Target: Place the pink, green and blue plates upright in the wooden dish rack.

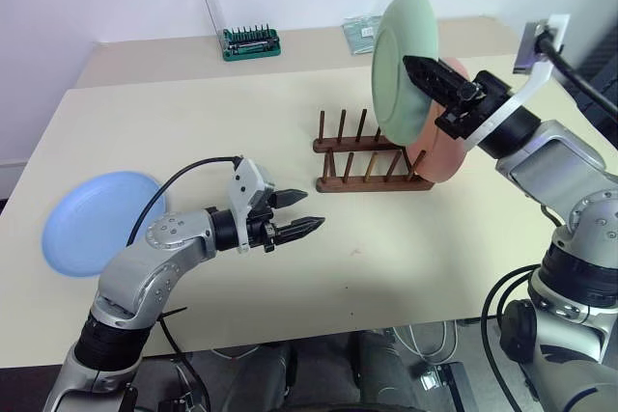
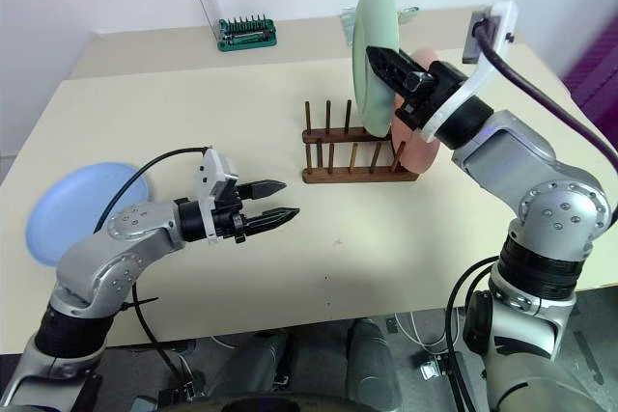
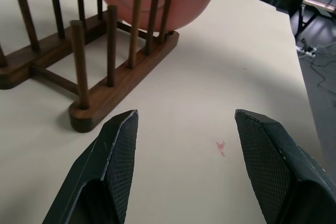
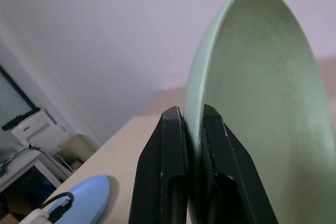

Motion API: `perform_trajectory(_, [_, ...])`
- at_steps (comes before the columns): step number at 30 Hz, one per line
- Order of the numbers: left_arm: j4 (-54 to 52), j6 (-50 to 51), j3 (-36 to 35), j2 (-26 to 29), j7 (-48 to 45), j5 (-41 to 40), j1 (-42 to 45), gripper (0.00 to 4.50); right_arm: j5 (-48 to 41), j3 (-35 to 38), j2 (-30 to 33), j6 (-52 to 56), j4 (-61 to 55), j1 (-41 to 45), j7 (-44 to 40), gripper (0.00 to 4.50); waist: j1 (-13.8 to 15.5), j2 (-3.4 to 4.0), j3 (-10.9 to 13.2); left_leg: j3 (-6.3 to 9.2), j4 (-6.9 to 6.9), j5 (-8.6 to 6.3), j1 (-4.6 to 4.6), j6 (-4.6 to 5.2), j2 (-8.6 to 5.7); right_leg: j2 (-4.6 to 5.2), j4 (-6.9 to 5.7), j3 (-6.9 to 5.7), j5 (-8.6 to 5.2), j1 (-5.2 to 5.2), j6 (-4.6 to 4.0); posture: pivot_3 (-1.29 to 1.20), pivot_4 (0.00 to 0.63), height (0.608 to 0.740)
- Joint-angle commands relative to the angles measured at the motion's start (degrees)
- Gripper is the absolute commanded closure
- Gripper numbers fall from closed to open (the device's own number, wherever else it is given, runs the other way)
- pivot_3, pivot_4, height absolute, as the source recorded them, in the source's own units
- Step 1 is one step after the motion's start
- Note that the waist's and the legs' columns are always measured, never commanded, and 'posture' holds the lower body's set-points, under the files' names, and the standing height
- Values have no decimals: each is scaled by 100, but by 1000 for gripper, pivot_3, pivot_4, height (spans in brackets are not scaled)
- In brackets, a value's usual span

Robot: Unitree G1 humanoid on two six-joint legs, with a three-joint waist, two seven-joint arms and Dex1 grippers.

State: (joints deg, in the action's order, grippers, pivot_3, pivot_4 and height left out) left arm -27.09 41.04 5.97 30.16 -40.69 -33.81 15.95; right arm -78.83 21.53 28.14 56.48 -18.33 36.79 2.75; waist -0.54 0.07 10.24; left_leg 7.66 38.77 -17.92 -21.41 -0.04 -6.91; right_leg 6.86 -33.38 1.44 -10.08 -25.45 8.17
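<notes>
Cream tabletop [image 1: 406,258] against a white wall carries the wooden dish rack [image 1: 372,163], with the pink plate [image 1: 442,153] upright at its right end and the blue plate [image 1: 97,222] flat far left. Right gripper [image 1: 417,72] pinches the green plate [image 1: 401,69] on edge above the rack; left gripper [image 1: 299,212] hovers empty, fingers spread.

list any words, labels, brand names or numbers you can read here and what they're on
None can be read.
Green bit holder at the table's far edge: no legible marking.
Clear packet beside it: any print too small to read.
Green plate, pink plate, blue plate, wooden dish rack: no text visible.
</notes>
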Motion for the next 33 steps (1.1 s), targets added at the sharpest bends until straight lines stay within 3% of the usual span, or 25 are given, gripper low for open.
perform_trajectory(1, [-198,-27,-19,-1,58,11,16,1502,-366,9,99,29,103,23,198,4500,4,0,0,0,0,0,0,0,0,0,0,0,0,0,0,0,150,740])
perform_trajectory(6, [-201,-60,45,5,112,79,-5,1502,-306,-152,168,38,238,-19,279,4500,9,0,0,0,0,0,1,1,0,0,2,-1,0,2,0,0,150,740])
perform_trajectory(9, [-212,-61,94,-31,161,115,-13,1445,-228,-200,185,-31,321,28,320,3434,6,-1,0,0,0,0,1,1,0,0,2,-1,0,3,0,0,150,740])
perform_trajectory(15, [-189,-99,156,-40,216,173,-36,1445,-135,-282,227,-106,348,142,261,311,5,0,0,-1,0,0,0,1,0,0,2,0,0,1,0,0,150,740])
perform_trajectory(16, [-199,-94,159,-42,223,171,-36,1445,-110,-290,228,-111,347,153,274,61,5,0,0,-1,1,0,0,1,0,0,2,0,0,1,0,0,150,740])
perform_trajectory(22, [-217,-64,99,-76,261,131,-35,1445,274,-402,530,-127,85,302,-63,61,6,0,0,-1,1,0,-1,1,0,0,3,0,0,1,0,0,150,740])
perform_trajectory(28, [-99,-68,-408,-296,592,-68,49,1445,2074,-1006,2174,-690,-701,367,-1799,61,29,4,3,-2,2,-2,-2,4,-1,0,5,-2,-1,2,2,0,150,740])
perform_trajectory(30, [143,-60,-921,-664,1244,-122,219,911,2992,-1263,2738,-1396,-858,329,-2534,0,51,5,4,-5,5,-3,-4,6,-2,0,5,-3,-1,1,3,0,150,740])
perform_trajectory(32, [361,-90,-1399,-981,1831,-137,417,121,3463,-1432,2876,-1813,-771,458,-2897,0,65,-3,1,-7,9,-3,0,5,1,-1,4,-7,-1,6,5,0,150,740])
perform_trajectory(33, [478,-130,-1626,-1124,2265,11,563,50,3650,-1545,2811,-1975,-697,624,-2992,0,59,-3,1,-13,11,-3,4,5,5,-1,4,-6,0,8,6,0,150,740])
